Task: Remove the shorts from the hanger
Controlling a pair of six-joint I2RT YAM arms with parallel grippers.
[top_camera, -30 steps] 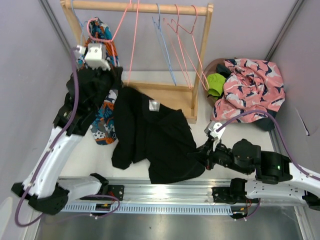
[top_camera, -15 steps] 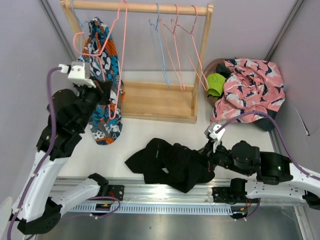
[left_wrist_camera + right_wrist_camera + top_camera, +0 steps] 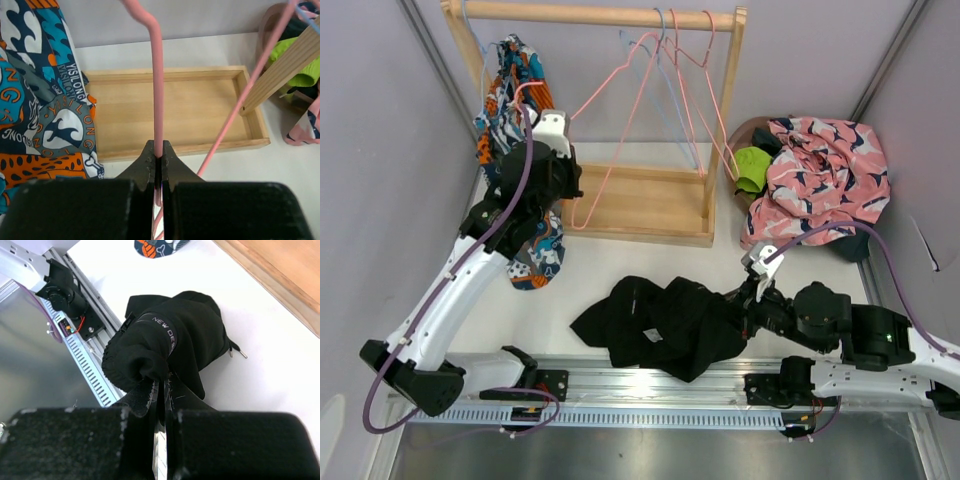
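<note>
Plain black shorts (image 3: pixel 660 325) lie in a heap on the table near the front rail, and my right gripper (image 3: pixel 745 303) is shut on a fold of their edge (image 3: pixel 150 347). My left gripper (image 3: pixel 570 195) is shut on the wire of an empty pink hanger (image 3: pixel 157 90) in front of the wooden rack; the hanger leans up toward the rail. Blue-orange-white print shorts (image 3: pixel 515 105) hang at the rack's left end, and in the left wrist view they (image 3: pixel 40 110) fill the left side. Pink printed shorts (image 3: pixel 825 170) and lime green shorts (image 3: pixel 752 165) lie piled at the right.
The wooden rack has a top rail (image 3: pixel 600 14) and a tray base (image 3: pixel 640 200). Several empty pink and blue hangers (image 3: pixel 672 80) dangle at its right end. A brown basket (image 3: pixel 745 130) sits under the pile. Grey walls close both sides, and a metal rail (image 3: pixel 650 385) runs along the front.
The black shorts came off the pink hanger and dropped into a heap by my right gripper. My left gripper carried the bare hanger down in front of the rack.
</note>
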